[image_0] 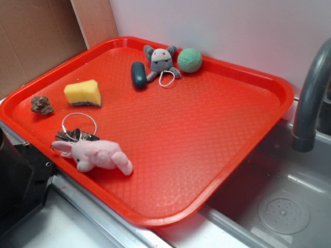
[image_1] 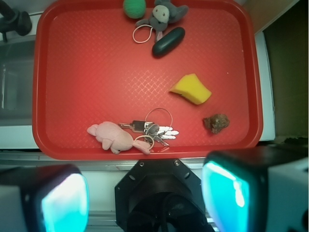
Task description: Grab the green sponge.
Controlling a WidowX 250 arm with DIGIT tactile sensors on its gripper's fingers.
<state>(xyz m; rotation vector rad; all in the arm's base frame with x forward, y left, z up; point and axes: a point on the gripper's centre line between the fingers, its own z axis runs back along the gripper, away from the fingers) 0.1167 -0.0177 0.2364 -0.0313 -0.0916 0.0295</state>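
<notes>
Nothing is done yet: the claw (image_1: 145, 193) hangs open and empty well back from the tray (image_1: 96, 72), the sponge (image_1: 191, 89) untouched, leaving approach and grip.

The green sponge (image_0: 83, 93) lies on the red tray (image_0: 217, 150) between a brown rock (image_0: 42, 105) and a teal pebble (image_0: 138, 74).

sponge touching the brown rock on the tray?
No. The green sponge lies apart from the brown rock, with bare red tray between them.
</notes>
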